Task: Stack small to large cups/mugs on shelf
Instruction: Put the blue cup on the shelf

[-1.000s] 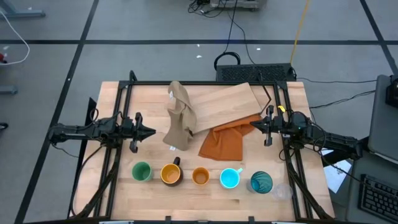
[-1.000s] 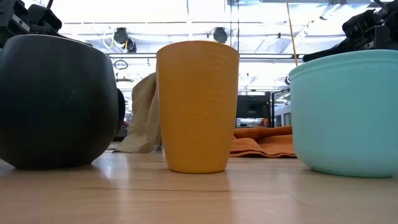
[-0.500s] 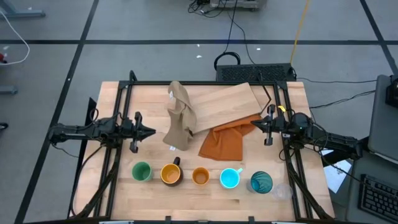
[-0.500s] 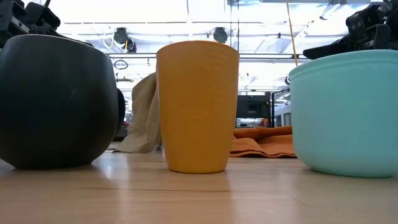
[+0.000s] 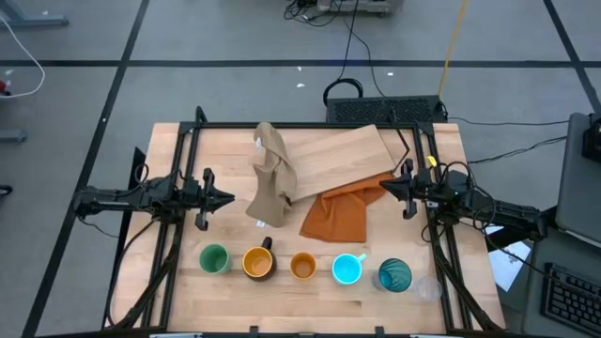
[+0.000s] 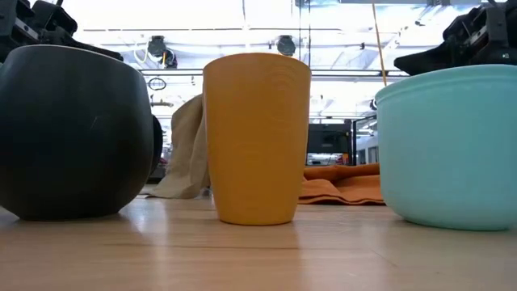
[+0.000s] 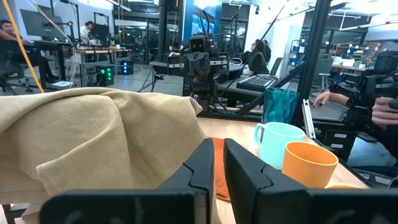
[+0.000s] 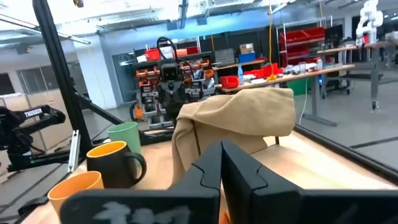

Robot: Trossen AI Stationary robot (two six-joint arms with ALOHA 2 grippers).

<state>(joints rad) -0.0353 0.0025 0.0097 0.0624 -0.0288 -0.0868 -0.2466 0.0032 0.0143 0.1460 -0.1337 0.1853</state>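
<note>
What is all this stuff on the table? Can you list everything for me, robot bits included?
light green cup: one, green, left end of the row at the table's near edge
yellow mug: one, yellow with dark handle, next in the row
small orange cup: one, orange, middle of the row
bright cyan mug: one, cyan, right of the orange cup
tall teal tumbler: one, teal, near the right end
tiny clear glass: one, clear and faint, right end
shelf: one, light wood panel, far middle
tan cloth: one, heaped left of the panel
orange cloth: one, over the panel's near edge
left gripper: dark, shut, left of the tan cloth
right gripper: dark, shut, at the orange cloth's right edge
</note>
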